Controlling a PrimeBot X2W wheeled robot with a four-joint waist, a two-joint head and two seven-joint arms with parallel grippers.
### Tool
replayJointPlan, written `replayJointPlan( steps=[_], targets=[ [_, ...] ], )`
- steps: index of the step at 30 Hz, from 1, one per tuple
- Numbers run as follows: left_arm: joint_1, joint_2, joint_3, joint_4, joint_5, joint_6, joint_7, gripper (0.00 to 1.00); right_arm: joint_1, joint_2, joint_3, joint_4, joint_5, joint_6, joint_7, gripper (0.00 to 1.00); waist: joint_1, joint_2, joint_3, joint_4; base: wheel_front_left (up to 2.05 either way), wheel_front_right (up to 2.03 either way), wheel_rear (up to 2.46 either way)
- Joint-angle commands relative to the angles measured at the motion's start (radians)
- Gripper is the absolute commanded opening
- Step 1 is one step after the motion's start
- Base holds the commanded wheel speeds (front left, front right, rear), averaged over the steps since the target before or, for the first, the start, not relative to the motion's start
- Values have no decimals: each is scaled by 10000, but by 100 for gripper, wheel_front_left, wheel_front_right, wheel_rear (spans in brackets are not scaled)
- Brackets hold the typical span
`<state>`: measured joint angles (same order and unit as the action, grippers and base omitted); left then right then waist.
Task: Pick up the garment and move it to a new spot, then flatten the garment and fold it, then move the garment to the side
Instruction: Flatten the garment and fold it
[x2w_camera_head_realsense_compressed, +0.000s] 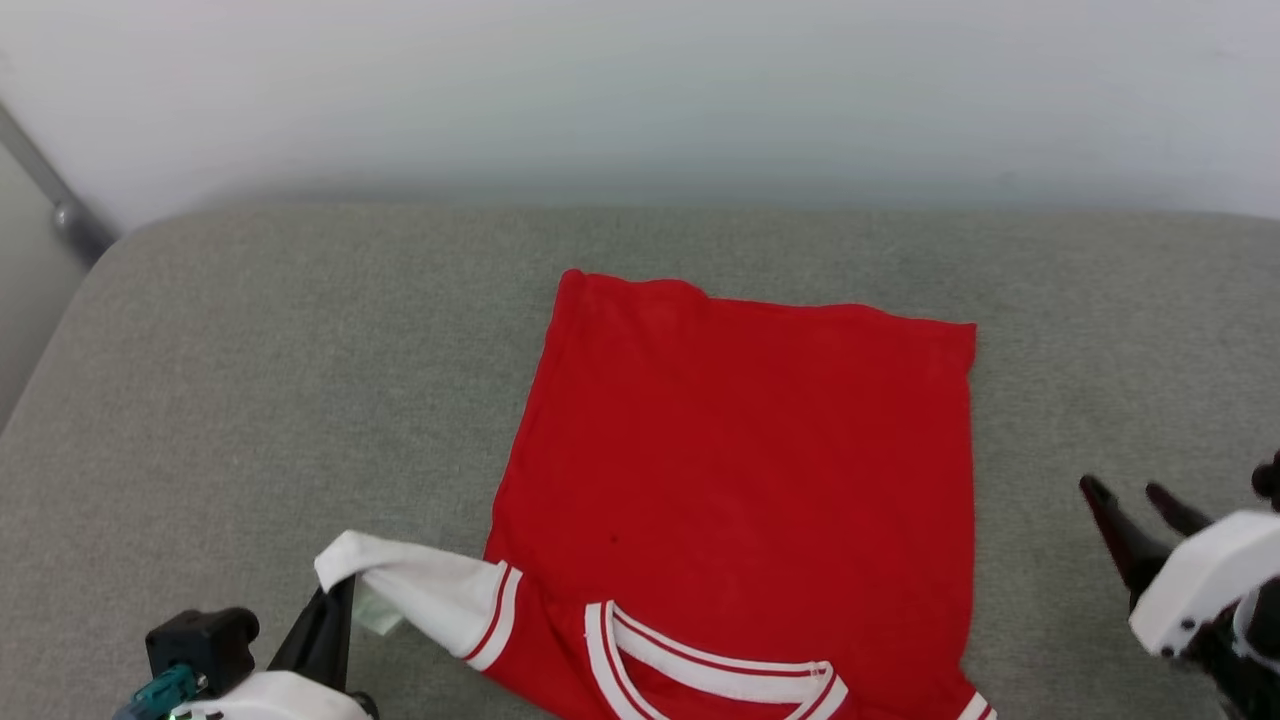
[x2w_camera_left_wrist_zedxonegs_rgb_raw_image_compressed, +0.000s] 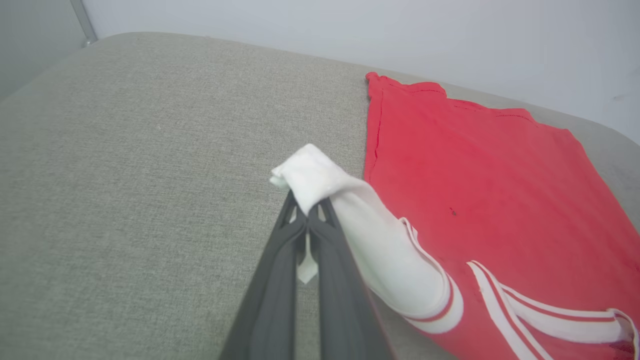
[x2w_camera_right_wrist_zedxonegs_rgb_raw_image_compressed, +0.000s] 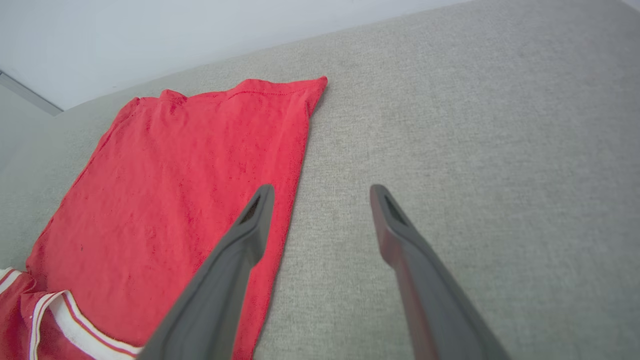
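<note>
Red garment (x2w_camera_head_realsense_compressed: 740, 470) spread flat on grey cushion (x2w_camera_head_realsense_compressed: 250, 400), neckline near; white sleeve (x2w_camera_head_realsense_compressed: 420, 585) bunched, lifted.

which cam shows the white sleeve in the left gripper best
Left wrist view: the white sleeve is close up, pinched by the shut left gripper. The head view has it small at the lower left. The right wrist view gives the garment's red body and collar.
</note>
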<state>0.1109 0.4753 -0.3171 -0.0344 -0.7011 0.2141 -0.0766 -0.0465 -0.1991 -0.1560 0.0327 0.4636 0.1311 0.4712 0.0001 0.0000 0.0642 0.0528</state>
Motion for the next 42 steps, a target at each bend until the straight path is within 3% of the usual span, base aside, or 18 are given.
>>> replayJointPlan(
  steps=[1,7,15,21,29,30,31,32,35,42],
  targets=[
    [-238,-57,-1,-130,62,41,-106,0,-539,-102,-79,362,-35,-7,-18,100,-1,0,372,280,0,0,0],
    [-1092,-320,-328,-723,405,-227,-424,0,-3506,-470,-340,2843,-306,-5,667,100,-1,0,1250,985,0,0,0],
    [-2104,-596,-750,-1253,779,-536,-610,0,-6830,-892,-875,5239,-1267,-5,2976,100,-1,0,2556,1802,0,0,0],
    [-2611,-842,-947,-1264,871,-741,-855,0,-8089,-813,-1254,5996,-2028,-5,4220,100,-1,0,3312,2147,0,0,0],
    [-2924,-1042,-1095,-849,816,-981,-1115,0,-7915,-256,-1634,6896,-2645,-7,5535,100,-1,0,3551,2242,0,0,0],
    [-2944,-1047,-1107,-808,814,-997,-1109,0,-7873,-167,-1629,6940,-2659,-7,5711,47,-1,0,3531,2250,0,0,0],
    [-2970,-1044,-1112,-773,804,-1012,-1109,0,-7865,-95,-1625,6921,-2626,-5,5815,30,-1,0,3514,2254,0,0,0],
    [-2995,-1042,-1116,-744,801,-1028,-1107,0,-7881,-66,-1612,6833,-2560,-5,5834,0,-1,0,3494,2261,0,0,0],
    [-2995,-1023,-1113,-666,788,-1016,-1100,0,-7964,-98,-1435,6509,-2385,-4,5769,0,-1,0,3398,2243,0,0,0],
    [-2621,-901,-1116,-400,683,-875,-945,0,-7857,-916,-679,5582,-2060,-5,5453,0,-1,0,2559,2017,0,0,0]
  ],
)
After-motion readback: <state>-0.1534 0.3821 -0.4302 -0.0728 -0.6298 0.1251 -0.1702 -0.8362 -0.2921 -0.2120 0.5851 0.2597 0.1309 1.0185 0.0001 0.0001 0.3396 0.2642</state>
